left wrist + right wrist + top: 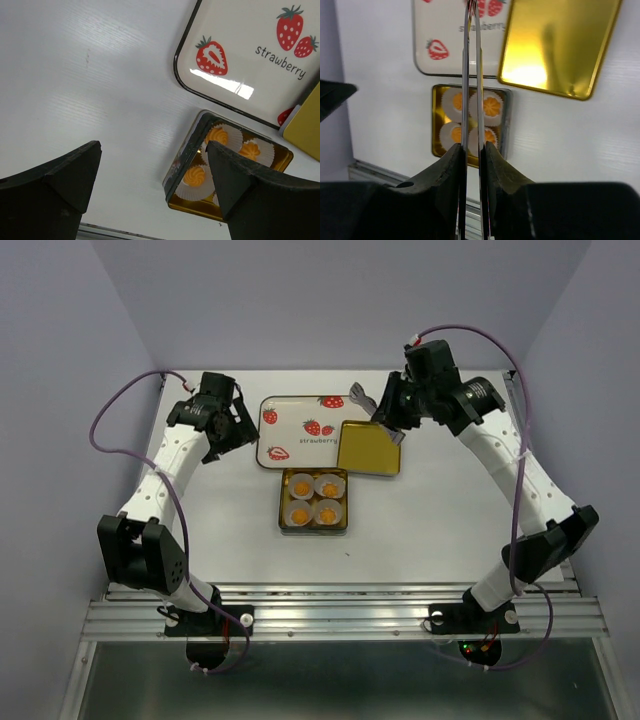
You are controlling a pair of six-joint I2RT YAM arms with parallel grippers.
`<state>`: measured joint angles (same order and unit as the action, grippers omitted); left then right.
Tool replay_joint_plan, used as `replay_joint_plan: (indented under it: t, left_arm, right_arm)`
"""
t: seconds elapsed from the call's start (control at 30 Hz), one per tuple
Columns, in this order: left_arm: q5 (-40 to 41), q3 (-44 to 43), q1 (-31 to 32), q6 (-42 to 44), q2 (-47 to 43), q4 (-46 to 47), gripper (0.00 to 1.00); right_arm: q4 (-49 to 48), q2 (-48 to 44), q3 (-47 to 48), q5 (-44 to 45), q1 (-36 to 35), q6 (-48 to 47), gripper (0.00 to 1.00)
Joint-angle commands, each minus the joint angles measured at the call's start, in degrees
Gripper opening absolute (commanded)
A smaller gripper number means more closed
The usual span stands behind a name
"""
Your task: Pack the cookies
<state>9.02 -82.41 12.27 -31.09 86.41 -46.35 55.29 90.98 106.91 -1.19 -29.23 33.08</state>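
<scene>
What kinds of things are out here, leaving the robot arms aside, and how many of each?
Cookies: 4
White paper cups: 4
Square tin: 1
Gold lid: 1
Strawberry tray: 1
Metal tongs: 1
Total: 12

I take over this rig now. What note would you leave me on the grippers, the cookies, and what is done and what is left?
Left gripper: open, empty, over the table left of the tray.
Right gripper: shut on tongs, raised near the lid.
Cookies: all four in paper cups inside the tin.
Done: cookies are in.
Left: lid is off, beside the tin; probably fit it.
</scene>
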Motion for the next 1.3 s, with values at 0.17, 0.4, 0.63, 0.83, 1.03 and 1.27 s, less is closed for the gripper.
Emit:
replay_joint_plan:
  t: [0.17,0.4,0.63,0.83,1.03,1.27]
  left_arm:
    - [-0.2,-3.2,0.0,-0.9,1.3,1.3,0.99]
    - [0.6,1.4,0.0,-4.2,-1.1,2.3,0.99]
    - [0.7,4.7,0.0,-6.4,-3.2,3.3,0.99]
    - [0.6,4.4,0.4,-6.4,-3.0,3.3,0.99]
    - [0.3,3.8,1.0,-5.8,-2.0,2.9,0.99]
    - [0.7,3.1,2.3,-5.4,-0.9,2.6,0.99]
  right_arm:
    - [14.6,8.4,3.7,11.9,3.3,1.1,0.01]
    - [17.7,10.1,0.7,11.2,3.3,-1.3,0.01]
    - [17.9,11.0,2.0,15.2,3.3,-5.7,0.01]
    - [14.6,9.9,-3.4,16.4,5.9,-6.6,0.12]
    - [10.3,8.4,-7.6,11.7,8.6,-7.6,0.25]
    - [6.5,7.0,-10.4,6.7,9.1,-8.6,0.4]
